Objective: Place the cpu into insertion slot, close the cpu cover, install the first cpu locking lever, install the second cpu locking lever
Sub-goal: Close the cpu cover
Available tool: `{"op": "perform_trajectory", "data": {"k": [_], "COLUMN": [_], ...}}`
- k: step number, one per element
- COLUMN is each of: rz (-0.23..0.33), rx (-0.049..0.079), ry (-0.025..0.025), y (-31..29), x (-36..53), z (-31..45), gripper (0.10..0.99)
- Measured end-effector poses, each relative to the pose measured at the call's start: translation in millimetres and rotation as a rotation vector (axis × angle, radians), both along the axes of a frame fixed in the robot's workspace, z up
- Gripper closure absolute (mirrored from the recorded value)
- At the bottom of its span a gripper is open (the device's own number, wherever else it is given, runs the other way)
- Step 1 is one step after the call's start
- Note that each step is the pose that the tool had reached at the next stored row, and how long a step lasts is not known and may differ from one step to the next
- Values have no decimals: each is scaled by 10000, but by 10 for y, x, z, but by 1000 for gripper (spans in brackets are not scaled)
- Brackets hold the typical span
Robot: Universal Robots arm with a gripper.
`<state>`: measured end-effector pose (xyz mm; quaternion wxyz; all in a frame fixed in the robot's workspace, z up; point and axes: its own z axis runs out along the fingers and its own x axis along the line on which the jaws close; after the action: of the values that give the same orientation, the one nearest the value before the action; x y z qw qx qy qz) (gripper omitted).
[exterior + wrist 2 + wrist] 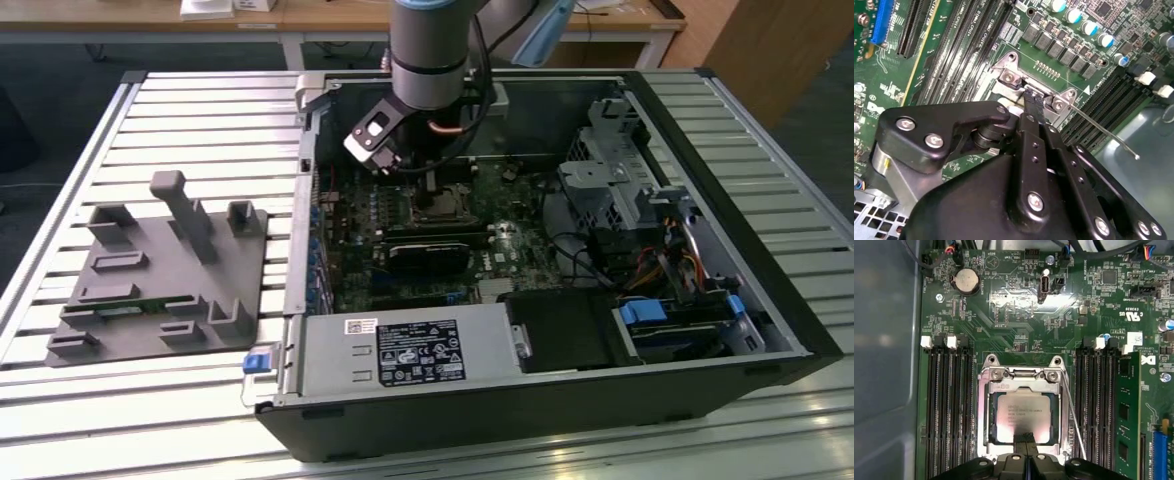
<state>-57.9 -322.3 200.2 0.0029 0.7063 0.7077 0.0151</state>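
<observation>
The gripper [434,195] reaches down into the open case [534,410] in the upper middle of the exterior view, right over the slot [438,212]. In both wrist views its two black fingers are pressed together with only a thin seam between them and nothing held between them. Their tips [1025,439] sit at the edge of the cover [988,415], at the end opposite its two screws. They seem to touch that edge, though contact is hard to confirm. In the second wrist view the gripper [1033,97] narrows to one slim bar that meets the same silvery rim.

The cpu [1021,415] lies flat in the slot with its pale face up, showing through the cover's window. It is square, so it has no long axis, and its sides run parallel to the memory slots [949,410] on either side of it. The cover lies down over it. The cover's longer side runs from the screw end to the gripper end, also along the memory slots.

A thin lever [1072,415] starts at one screw corner and slants away from the cover's side. In the second wrist view the lever [1104,133] stands free of the board [894,90], and its bent end is well clear of the socket.

A grey fixture [147,270] sits on the table [200,120] at the exterior view's left, well apart from the case.
</observation>
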Motion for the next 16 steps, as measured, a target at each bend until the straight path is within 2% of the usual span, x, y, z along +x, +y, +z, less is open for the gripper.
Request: {"op": "perform_trajectory", "data": {"k": [3,10,12,14,16], "rz": [-1,0,0,1,1], "rx": [-14,-5,19,4,2], "ry": [10,4,-14,-1,1], "y": [-3,-2,2,0,0], "x": [0,70,75,79,96], "z": [-21,-30,-2,71,71], "gripper": [980,980,980,980,980]}}
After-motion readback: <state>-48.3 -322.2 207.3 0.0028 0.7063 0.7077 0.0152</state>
